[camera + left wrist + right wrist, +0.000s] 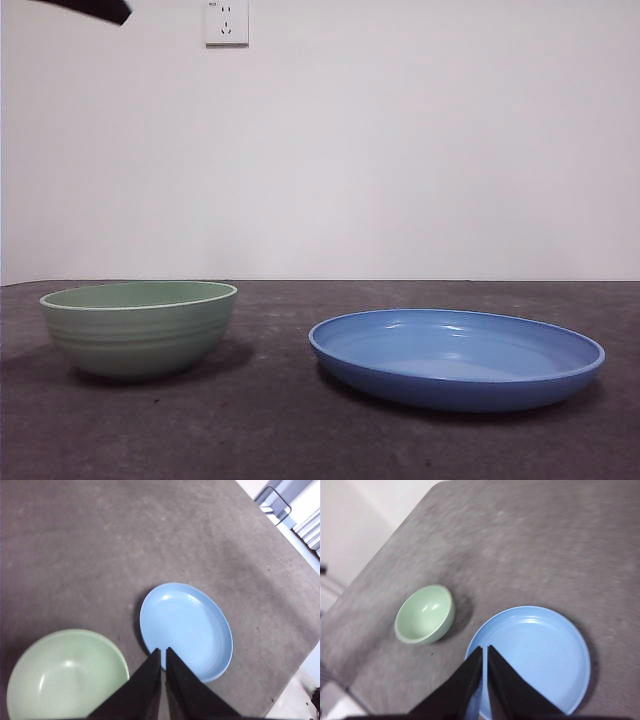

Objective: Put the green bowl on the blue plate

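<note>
Two grippers are hanging pressed together — you are opening the left gripper (163,652) before descending on the green bowl (139,327), lower left; the blue plate (456,358) is waiting lower right.

**Surfaces and finishes on the table**

The table (300,430) has a dark grey top that looks matt and slightly rough, like a felt or fine-grained covering, with small pale specks; it gives no reflection. The green bowl (140,328) looks like smooth plastic or glazed ware, which one cannot be told; its outside has a soft satin sheen with faint ridges, and its inside (65,675) shows small bright highlights. The blue plate (457,358) is smooth and glossy, with light streaks along its inner rim (530,652). The left gripper (163,652) and the right gripper (484,650) have black jaws of a matt, plastic-like look; the wall (400,150) behind is plain matt white.
</note>
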Tool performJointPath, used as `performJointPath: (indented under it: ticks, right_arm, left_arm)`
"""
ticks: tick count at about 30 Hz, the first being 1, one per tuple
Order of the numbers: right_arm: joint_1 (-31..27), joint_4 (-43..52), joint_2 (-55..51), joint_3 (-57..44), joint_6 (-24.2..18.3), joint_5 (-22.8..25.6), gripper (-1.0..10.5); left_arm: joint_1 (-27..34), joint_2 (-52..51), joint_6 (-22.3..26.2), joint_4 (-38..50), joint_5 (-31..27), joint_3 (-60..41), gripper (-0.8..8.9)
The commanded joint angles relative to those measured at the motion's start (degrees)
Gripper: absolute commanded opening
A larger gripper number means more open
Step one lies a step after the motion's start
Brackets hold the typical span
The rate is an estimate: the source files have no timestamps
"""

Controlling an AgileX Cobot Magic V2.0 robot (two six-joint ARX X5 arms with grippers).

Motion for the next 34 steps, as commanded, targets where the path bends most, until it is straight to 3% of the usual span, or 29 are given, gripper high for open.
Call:
performJointPath:
  ticks: [1,12,15,19,22,29,34]
  right_arm:
    - [1.75,0.44,1.25,0.98,-4.42,-0.07,0.1]
    - [3.23,2.60,2.19,0.98,-4.20,-0.02,0.1]
    - [3.23,3.10,2.19,0.98,-4.44,0.00,0.7]
    - [3.23,3.10,2.19,0.98,-4.35,1.46,3.6]
    - [3.23,3.13,2.19,0.98,-4.33,1.77,5.2]
    - [3.23,3.08,2.19,0.98,-4.15,1.77,5.7]
    - [3.23,2.99,2.19,0.98,-4.17,1.73,5.7]
  left_arm:
    - [-0.63,0.85,2.14,2.27,0.33,1.81,0.19]
    - [-0.96,0.92,2.14,2.60,0.33,1.79,0.44]
    - [-0.98,0.92,2.14,2.36,0.31,1.81,1.81]
    - [-1.01,0.92,2.12,2.32,0.31,1.79,4.51]
    - [-1.03,0.92,2.12,2.32,0.31,1.79,5.55]
    - [-1.01,0.96,2.03,1.64,-0.02,1.79,5.68]
    - [-0.55,1.97,-0.66,-1.03,-7.72,1.79,5.68]
